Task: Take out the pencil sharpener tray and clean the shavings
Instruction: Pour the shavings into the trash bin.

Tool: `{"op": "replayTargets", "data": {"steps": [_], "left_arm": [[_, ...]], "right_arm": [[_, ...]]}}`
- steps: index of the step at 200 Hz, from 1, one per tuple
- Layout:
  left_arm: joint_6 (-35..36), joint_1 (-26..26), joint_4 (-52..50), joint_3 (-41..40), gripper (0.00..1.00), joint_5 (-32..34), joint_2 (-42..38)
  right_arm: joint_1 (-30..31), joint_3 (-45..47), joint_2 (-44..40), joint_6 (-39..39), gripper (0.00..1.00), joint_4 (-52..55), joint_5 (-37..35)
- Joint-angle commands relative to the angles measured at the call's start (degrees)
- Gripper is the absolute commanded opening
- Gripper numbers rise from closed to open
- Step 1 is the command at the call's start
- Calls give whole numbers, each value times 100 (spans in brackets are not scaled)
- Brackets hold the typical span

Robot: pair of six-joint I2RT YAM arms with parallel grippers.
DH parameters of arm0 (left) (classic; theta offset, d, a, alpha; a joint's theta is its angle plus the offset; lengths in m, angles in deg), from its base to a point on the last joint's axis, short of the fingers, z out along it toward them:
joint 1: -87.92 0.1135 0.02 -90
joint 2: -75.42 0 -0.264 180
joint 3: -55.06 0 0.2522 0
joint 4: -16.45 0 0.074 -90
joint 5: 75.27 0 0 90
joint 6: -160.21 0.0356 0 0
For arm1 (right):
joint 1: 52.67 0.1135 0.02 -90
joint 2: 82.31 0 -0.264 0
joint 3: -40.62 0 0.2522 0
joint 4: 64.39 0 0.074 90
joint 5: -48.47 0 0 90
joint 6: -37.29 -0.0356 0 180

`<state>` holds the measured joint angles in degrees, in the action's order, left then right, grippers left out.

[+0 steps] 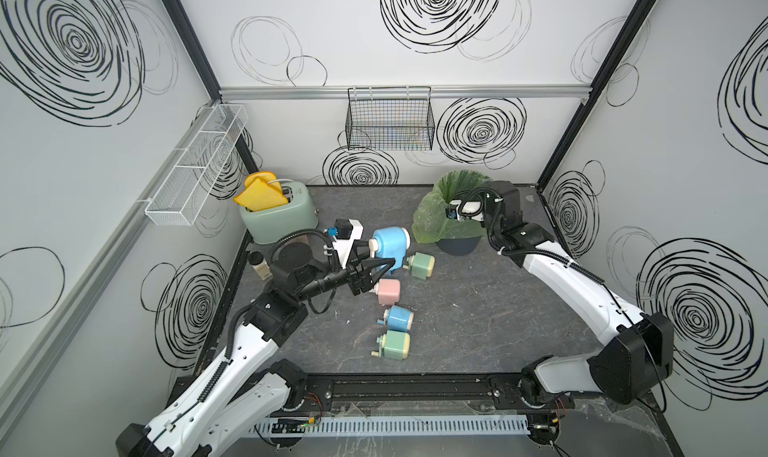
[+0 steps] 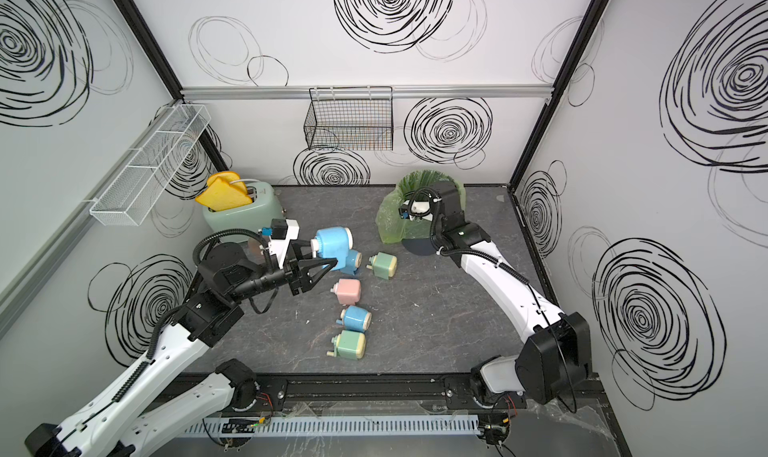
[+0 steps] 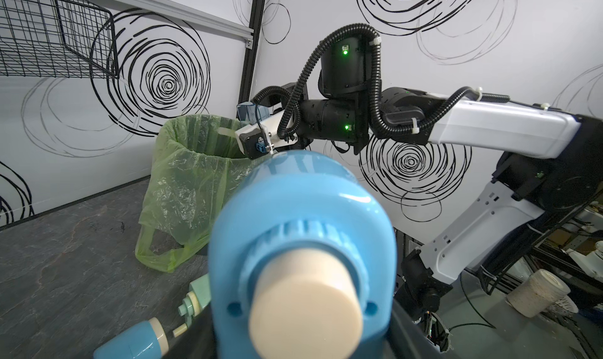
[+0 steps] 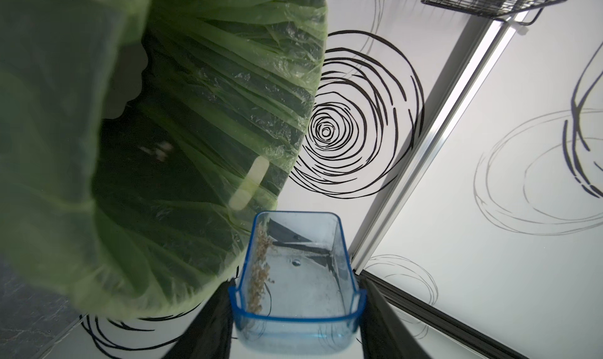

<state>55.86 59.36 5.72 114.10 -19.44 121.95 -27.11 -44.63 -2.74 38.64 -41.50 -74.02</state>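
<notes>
Currently the right hand [image 4: 297,328] grips the tray [image 4: 303,275] by one end, with a finger on each side wall. In both top views this hand hangs over the mouth of the bin [image 4: 244,96]. The tray is rolled toward the bin, evidently so that the contents slide out. The shavings [image 4: 259,269] are not yet out. They lie in a thin line along the tray wall nearest the bin, and a steeper tilt or a shake is probably needed to free them.

The left hand [image 1: 380,261] clasps the blue sharpener [image 1: 388,243] and holds it off the worktop [image 1: 498,309], well apart from the bin, likely so that the tray can be refitted. Several spare sharpeners [image 1: 388,291] lie close together below and beside it. A toaster [image 1: 276,218] stands behind the left arm.

Nothing blocks the space between the hands. The bin's loose green liner [image 4: 98,243], just beside the tray, could snag it.
</notes>
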Motion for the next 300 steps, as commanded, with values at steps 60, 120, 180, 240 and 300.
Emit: {"op": "replayTargets", "data": {"steps": [60,120,180,240,300], "left_arm": [[53,-80,341,-1,25,37,-47],[-11,-62,426,-19,25,-7,-5],[14,-45,399,-36,25,17,-63],[2,-45,399,-38,25,-4,-39],[-14,-62,438,-11,25,-50,17]], "right_arm": [[-20,-136,57,348,44,16,141],[-96,77,-55,171,44,-26,597],[-140,-121,317,-24,43,-295,117],[147,167,297,209,42,-341,414],[226,-396,544,-239,42,-309,348]]}}
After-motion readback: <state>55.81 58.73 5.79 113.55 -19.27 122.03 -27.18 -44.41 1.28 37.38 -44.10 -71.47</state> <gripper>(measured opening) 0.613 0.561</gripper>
